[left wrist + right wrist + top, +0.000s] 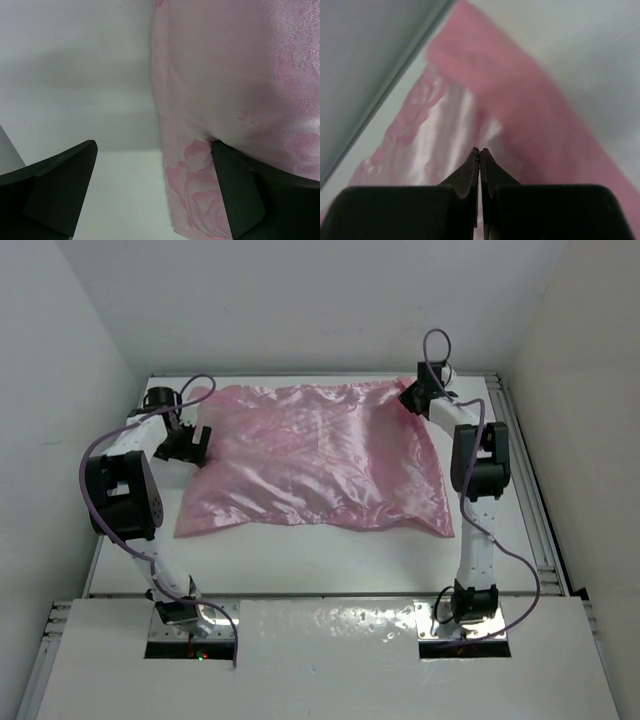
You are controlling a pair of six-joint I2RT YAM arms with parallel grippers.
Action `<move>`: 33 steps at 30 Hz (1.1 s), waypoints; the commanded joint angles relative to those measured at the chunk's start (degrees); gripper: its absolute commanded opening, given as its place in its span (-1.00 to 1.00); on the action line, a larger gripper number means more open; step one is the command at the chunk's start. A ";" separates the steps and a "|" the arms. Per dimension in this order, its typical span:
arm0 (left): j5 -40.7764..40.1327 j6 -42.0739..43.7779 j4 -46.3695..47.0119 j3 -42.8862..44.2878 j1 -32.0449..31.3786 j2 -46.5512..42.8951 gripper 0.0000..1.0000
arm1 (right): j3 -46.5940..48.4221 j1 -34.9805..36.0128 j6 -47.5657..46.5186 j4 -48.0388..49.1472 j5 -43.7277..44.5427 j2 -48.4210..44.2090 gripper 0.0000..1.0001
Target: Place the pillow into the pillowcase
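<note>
The pink satin pillowcase (320, 460) lies across the middle of the white table (300, 550), puffed up and wrinkled. No cream pillow shows in any view. My left gripper (187, 445) is open at the pillowcase's left edge. In the left wrist view its gripper (154, 150) straddles the hem, and the right finger (235, 190) presses on the rose-printed fabric (225, 75). My right gripper (412, 400) is at the far right corner. In the right wrist view its gripper (479, 150) is shut, with the pink fabric (520, 100) bunched at the tips.
White walls close in the table on the left, back and right. A metal rail (535, 500) runs along the right edge. A white shelf (330, 640) covers the arm bases at the near side. The wall's foot (395, 75) runs close beside my right gripper.
</note>
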 commanded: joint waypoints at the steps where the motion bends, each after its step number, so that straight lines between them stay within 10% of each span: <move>1: -0.04 -0.68 1.07 -1.96 0.70 0.86 0.98 | 1.65 -3.39 15.03 4.64 -4.16 6.53 -1.00; 18: -4.71 0.55 0.99 0.66 2.82 7.45 0.99 | 9.74 -10.42 12.43 17.14 7.35 12.79 -1.00; 24: 2.21 -1.21 -4.01 8.56 3.17 5.08 0.99 | 2.28 -10.25 -1.15 15.49 2.44 2.87 -0.88; 33: 4.88 -1.73 -2.80 8.06 4.48 -3.27 0.99 | -33.65 -5.25 -16.58 16.45 2.76 -27.69 -0.81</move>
